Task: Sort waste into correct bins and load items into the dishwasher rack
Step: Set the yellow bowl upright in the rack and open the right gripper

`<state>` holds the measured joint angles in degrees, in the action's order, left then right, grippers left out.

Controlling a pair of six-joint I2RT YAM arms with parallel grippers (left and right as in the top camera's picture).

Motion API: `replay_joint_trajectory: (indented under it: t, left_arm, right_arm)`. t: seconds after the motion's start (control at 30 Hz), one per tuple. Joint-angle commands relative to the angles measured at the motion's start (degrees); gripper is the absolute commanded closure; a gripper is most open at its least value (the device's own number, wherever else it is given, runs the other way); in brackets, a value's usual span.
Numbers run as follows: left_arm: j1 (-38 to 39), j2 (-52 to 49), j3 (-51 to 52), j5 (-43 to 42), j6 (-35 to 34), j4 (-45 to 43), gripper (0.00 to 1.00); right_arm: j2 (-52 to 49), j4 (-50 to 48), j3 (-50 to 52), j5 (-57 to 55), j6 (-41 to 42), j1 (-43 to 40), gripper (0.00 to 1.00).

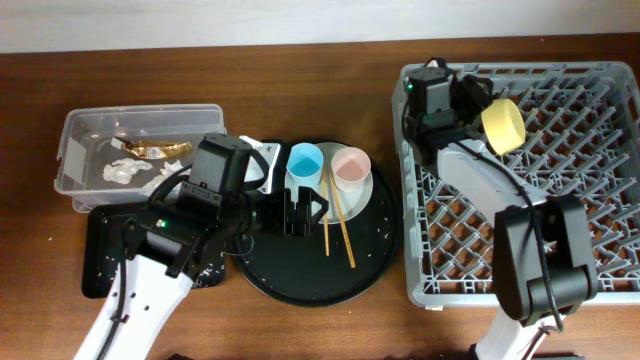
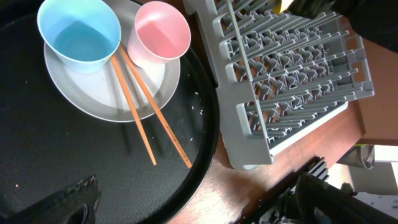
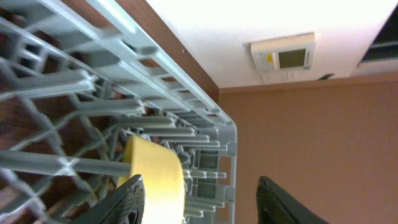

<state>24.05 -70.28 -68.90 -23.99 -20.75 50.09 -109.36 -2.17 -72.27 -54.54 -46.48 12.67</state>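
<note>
The small yellow bowl (image 1: 502, 124) sits tipped among the upright pegs of the dishwasher rack (image 1: 590, 200), close to its far edge and toward the side nearest the round black tray (image 1: 300, 285). Your right gripper (image 3: 199, 204) stands spread around it: in the wrist view the bowl rests against one finger only, with a clear gap to the other, so nothing is pinched. I judge you are at the release of the bowl. Your left gripper (image 1: 297, 212) hangs wide open and empty above the round tray, beside the light blue cup (image 1: 304, 160), the pale pink cup (image 1: 351, 166) and the chopsticks (image 1: 335, 215), all on the plate (image 1: 372, 190). Next, lift the right arm straight out so a finger does not drag the bowl, then pick up a cup by its rim.
</note>
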Motion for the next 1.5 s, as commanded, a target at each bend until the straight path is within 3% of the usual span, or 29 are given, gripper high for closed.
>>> replay_joint_trajectory:
  t: [0.0,0.23,0.37,0.6,0.73,0.87,0.93,1.1,1.23,1.3,1.33,1.4,1.47]
  left_arm:
    - [0.2,0.9,-1.2,0.0,0.3,-0.1,0.01]
    - [0.2,0.9,-1.2,0.0,0.3,-0.1,0.01]
    - [0.2,0.9,-1.2,0.0,0.3,-0.1,0.01]
    - [0.2,0.9,-1.2,0.0,0.3,-0.1,0.01]
    - [0.2,0.9,-1.2,0.0,0.3,-0.1,0.01]
    - [0.2,0.9,-1.2,0.0,0.3,-0.1,0.01]
    - [0.2,0.9,-1.2,0.0,0.3,-0.1,0.01]
    - [0.2,0.9,-1.2,-0.3,0.2,-0.1,0.01]
    - [0.2,0.9,-1.2,-0.2,0.3,-0.1,0.01]
    - [0.2,0.9,-1.2,1.5,0.3,-0.1,0.01]
    - [0.2,0.9,-1.2,3.1,0.2,-0.9,0.01]
    - [0.2,0.5,-1.2,8.6,-1.1,-3.8,0.01]
    - [0.2,-0.5,-1.2,15.4,-4.9,-5.0,0.17]
  right_arm:
    - [-0.3,0.0,-0.3,-0.2,7.2,1.6,0.39]
    - [7.0,5.2,-0.3,6.2,12.7,1.9,0.38]
    - [14.0,11.8,-0.3,15.7,21.3,0.6,0.37]
    - [21.0,29.9,-0.3,50.1,45.4,-8.9,0.35]
    - [21.0,43.2,-0.3,72.8,48.3,-12.8,0.32]
    - [21.0,47.7,-0.3,85.4,48.9,-13.0,0.27]
    - [21.0,48.6,-0.4,85.8,48.9,-13.1,0.21]
    - [22.4,49.4,-1.7,86.1,48.2,-13.1,0.20]
    - [28.4,49.5,-3.0,86.1,48.3,-14.2,0.15]
    - [31.5,50.7,-3.0,86.0,48.3,-14.7,0.10]
    - [33.5,52.0,-3.0,85.8,48.3,-15.0,0.02]
    - [36.7,54.4,-3.0,85.4,48.3,-15.8,0.02]
    - [39.0,56.8,-3.0,85.4,48.3,-17.1,0.02]
